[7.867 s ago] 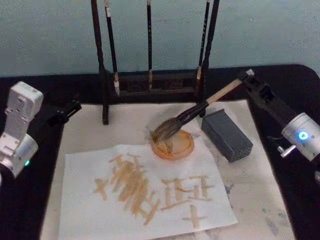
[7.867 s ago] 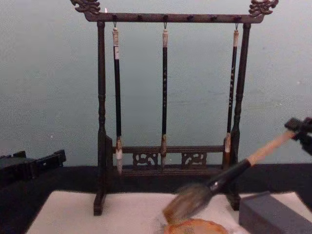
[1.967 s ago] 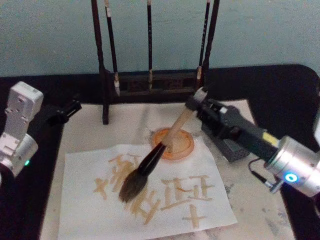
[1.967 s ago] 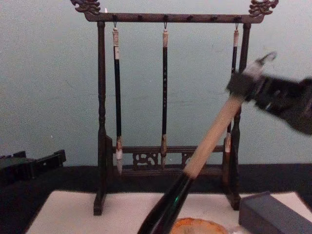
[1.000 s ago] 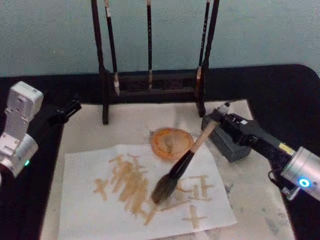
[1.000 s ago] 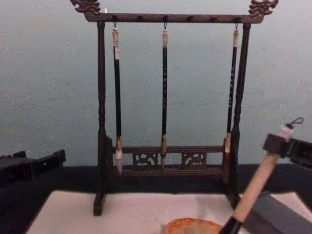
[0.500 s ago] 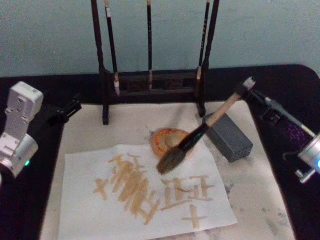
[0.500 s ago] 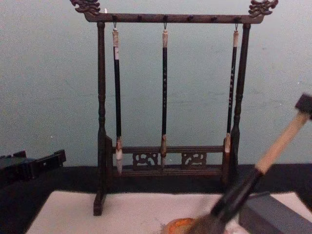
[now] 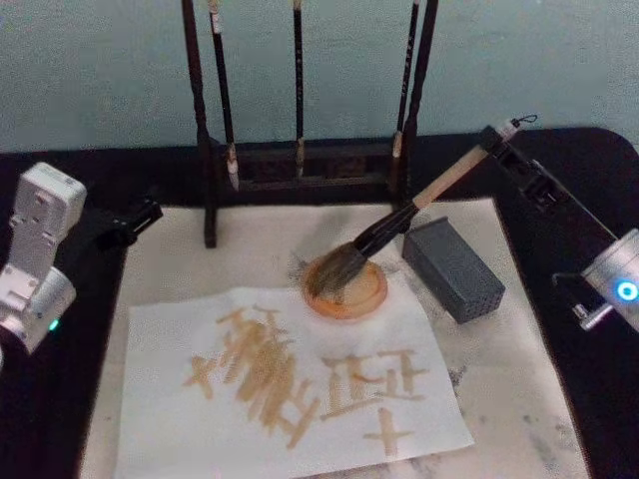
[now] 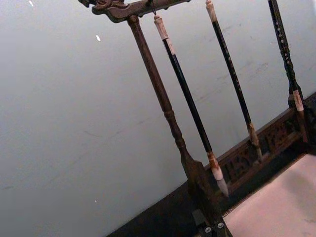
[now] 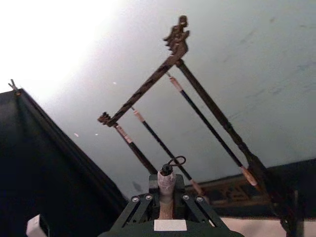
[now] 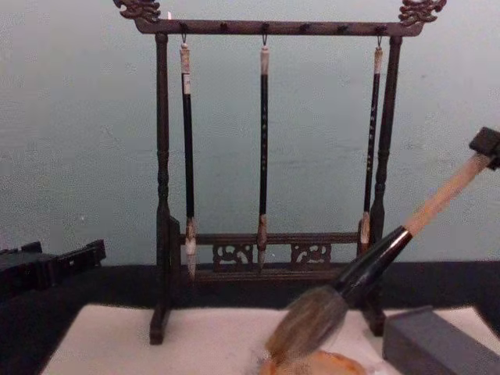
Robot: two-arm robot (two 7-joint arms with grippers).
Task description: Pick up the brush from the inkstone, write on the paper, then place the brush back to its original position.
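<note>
The brush (image 9: 399, 220) slants down from upper right, its bushy bristle head on the left part of the orange-brown inkstone (image 9: 349, 291). My right gripper (image 9: 496, 150) is shut on the top end of the pale handle, behind and right of the dish. In the chest view the brush (image 12: 375, 262) descends from the right gripper (image 12: 486, 145) to the inkstone (image 12: 320, 364). The right wrist view shows the right gripper (image 11: 166, 197) clamped around the handle end with its cord loop. The paper (image 9: 200, 429), covered in tan strokes, lies in front of the dish. My left gripper (image 9: 130, 222) is parked at the far left.
A dark wooden rack (image 9: 300, 170) with three thin hanging brushes stands behind the dish. A grey rectangular block (image 9: 454, 269) sits right of the inkstone, under the brush handle. An off-white mat (image 9: 519, 399) underlies everything on the black table.
The right gripper has carried the brush from the paper's right part back and left, and the bristles now sit on the inkstone. The left arm is unmoved.
</note>
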